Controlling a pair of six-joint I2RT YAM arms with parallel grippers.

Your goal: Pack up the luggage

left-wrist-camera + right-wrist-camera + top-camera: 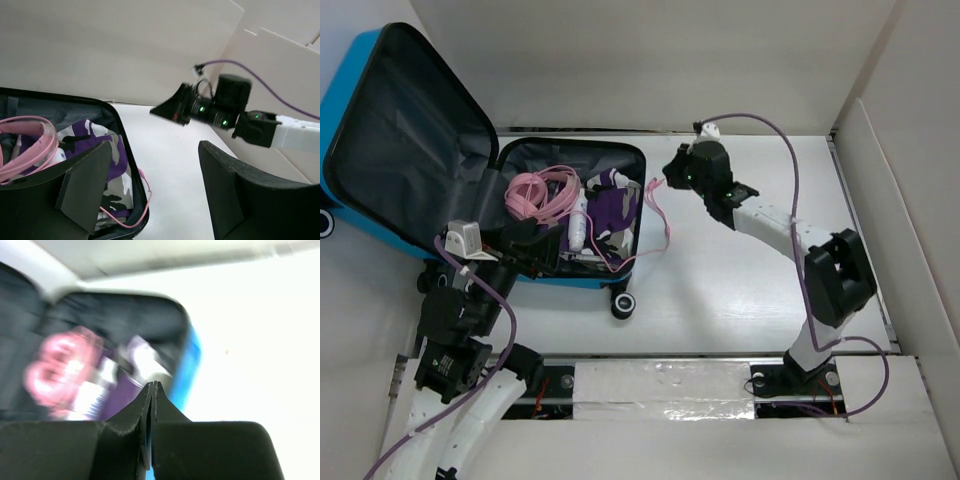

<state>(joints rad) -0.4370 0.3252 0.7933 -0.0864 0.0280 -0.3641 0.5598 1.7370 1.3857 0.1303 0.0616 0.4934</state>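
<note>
Luggage (410, 130): lies open at the left of the worktop (740, 280), lid raised. Contents: pink headphones (540, 195), purple camouflage cloth (612, 208). A pink cable (663, 222) trails over the right rim onto the worktop. Left tool (152, 167): over the case's near edge, released, gripping nothing. Right tool (152, 390): just beside the right rim, clenched, nothing visible between its fingers

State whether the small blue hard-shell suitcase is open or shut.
Open: the blue hard-shell suitcase has its lid swung back, dark lining exposed.
</note>
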